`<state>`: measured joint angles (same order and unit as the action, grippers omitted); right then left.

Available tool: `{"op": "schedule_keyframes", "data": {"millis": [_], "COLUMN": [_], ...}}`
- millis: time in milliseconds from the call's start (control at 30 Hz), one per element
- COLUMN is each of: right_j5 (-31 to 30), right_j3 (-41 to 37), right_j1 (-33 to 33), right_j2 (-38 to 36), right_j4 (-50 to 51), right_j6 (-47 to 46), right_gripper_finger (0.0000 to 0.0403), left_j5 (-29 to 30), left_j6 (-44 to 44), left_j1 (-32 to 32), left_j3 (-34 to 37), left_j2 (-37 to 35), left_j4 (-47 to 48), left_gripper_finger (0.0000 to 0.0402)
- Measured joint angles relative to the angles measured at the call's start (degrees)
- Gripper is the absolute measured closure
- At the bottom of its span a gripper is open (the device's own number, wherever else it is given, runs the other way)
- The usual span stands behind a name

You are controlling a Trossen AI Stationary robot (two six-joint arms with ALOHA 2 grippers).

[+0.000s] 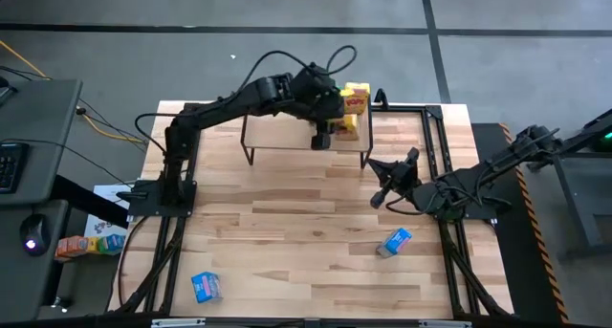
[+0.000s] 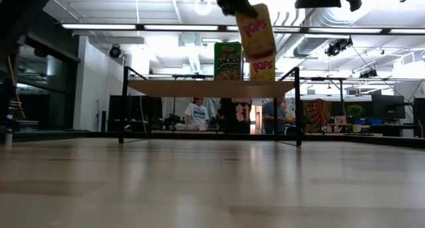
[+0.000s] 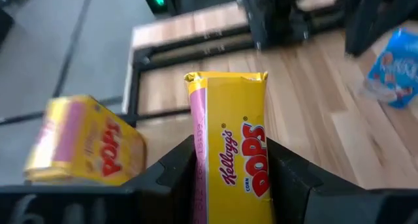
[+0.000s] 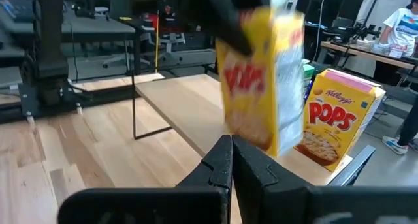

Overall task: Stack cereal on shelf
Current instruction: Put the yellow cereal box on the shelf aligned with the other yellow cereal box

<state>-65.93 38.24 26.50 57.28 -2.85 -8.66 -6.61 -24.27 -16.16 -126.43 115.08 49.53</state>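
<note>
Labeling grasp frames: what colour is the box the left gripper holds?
Yellow with red lettering; the held box is clamped in the left gripper. Left wrist view shows it best.

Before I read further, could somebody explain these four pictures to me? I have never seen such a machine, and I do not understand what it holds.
This is a robot with two dark arms at a wooden table. One picture looks straight down from above, one looks level across the tabletop, and two come from cameras on the arms' wrists.

The left gripper is closed on a yellow Pops cereal box and holds it above the shelf, a small wooden board on black legs. A second yellow box and a green box stand on the shelf.

The right gripper waits over the table, fingers together, holding nothing. Two blue boxes lie on the table.
</note>
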Motion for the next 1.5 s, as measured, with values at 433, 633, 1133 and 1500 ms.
{"op": "schedule_keyframes", "data": {"millis": [433,633,1133,1500], "right_j5": [1.0,1.2,1.4,1.4], "right_j3": [0.0,0.0,0.0,0.0], "right_j1": [0.0,0.0,0.0,0.0], "right_j2": [0.0,0.0,0.0,0.0], "right_j4": [0.1,0.2,0.1,0.1], "right_j6": [-0.9,-0.9,-1.6,-1.4], "right_gripper_finger": [0.0403,0.0403,0.0403,0.0403], "left_j5": [-1.7,-1.9,0.1,2.7], "left_j6": [-2.4,-4.0,-4.5,-6.2], "left_j1": [-2.0,-1.8,-2.2,-2.3], "left_j3": [-1.1,-1.2,-1.2,-1.2], "left_j2": [4.9,6.4,8.0,8.0], "left_j4": [-0.8,-3.4,-6.3,-6.8], "left_gripper_finger": [0.0264,0.0264,0.0264,0.0261]}}
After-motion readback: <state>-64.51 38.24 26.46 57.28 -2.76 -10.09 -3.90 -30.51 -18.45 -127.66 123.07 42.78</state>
